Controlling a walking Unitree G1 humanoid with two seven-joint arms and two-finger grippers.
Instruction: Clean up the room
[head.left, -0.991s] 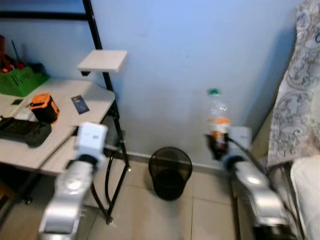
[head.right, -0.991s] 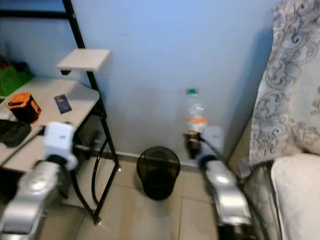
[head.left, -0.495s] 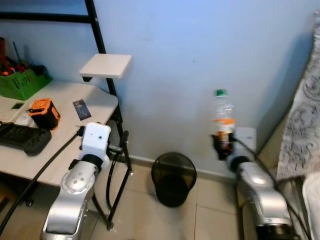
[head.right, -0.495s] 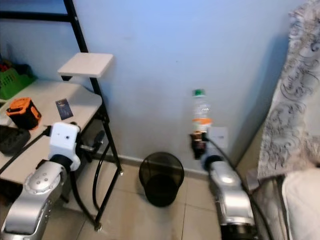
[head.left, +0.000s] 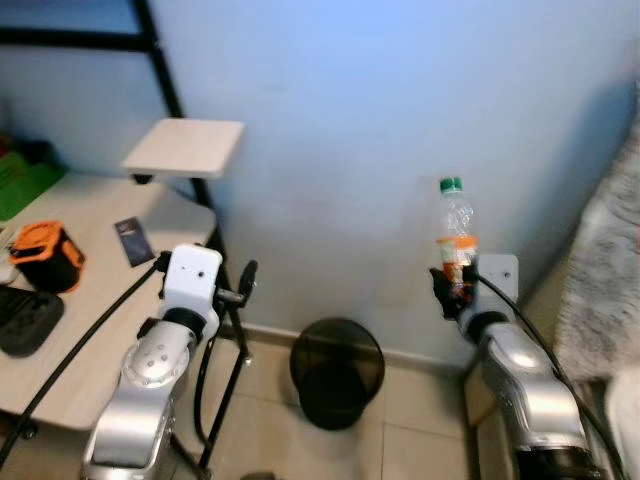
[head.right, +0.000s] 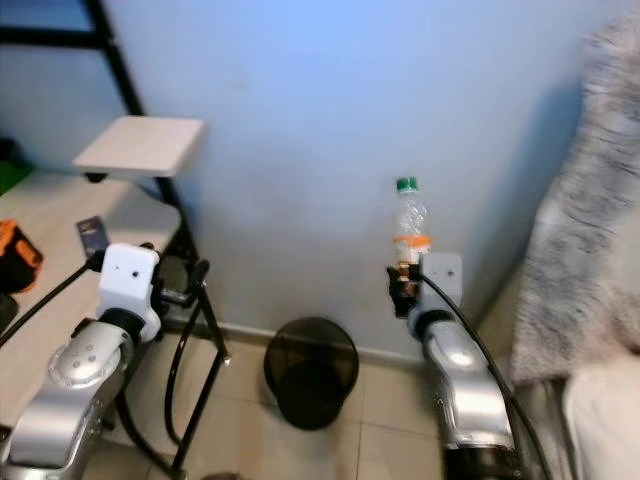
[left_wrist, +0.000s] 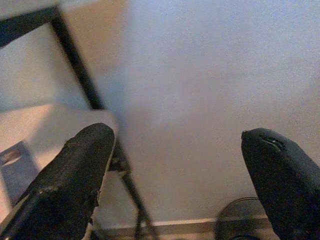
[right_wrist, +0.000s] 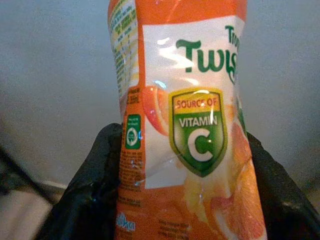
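Note:
My right gripper (head.left: 452, 288) is shut on a clear plastic bottle (head.left: 455, 235) with a green cap and an orange label (right_wrist: 190, 130), held upright in front of the blue wall. A black mesh waste bin (head.left: 336, 371) stands on the tiled floor below, to the left of the bottle. My left gripper (left_wrist: 175, 175) is open and holds nothing; it is raised beside the desk's black frame. The left arm (head.left: 160, 360) is in front of the desk edge.
A light wooden desk (head.left: 95, 250) on my left carries an orange device (head.left: 40, 255), a dark card (head.left: 132, 240) and a black object (head.left: 25, 320). A small shelf (head.left: 185, 147) hangs on the black frame. Patterned fabric (head.right: 590, 220) hangs at the right.
The camera has shifted, so the desk slid left in view and the bin sits a little lower. The bottle stays held upright in my right gripper.

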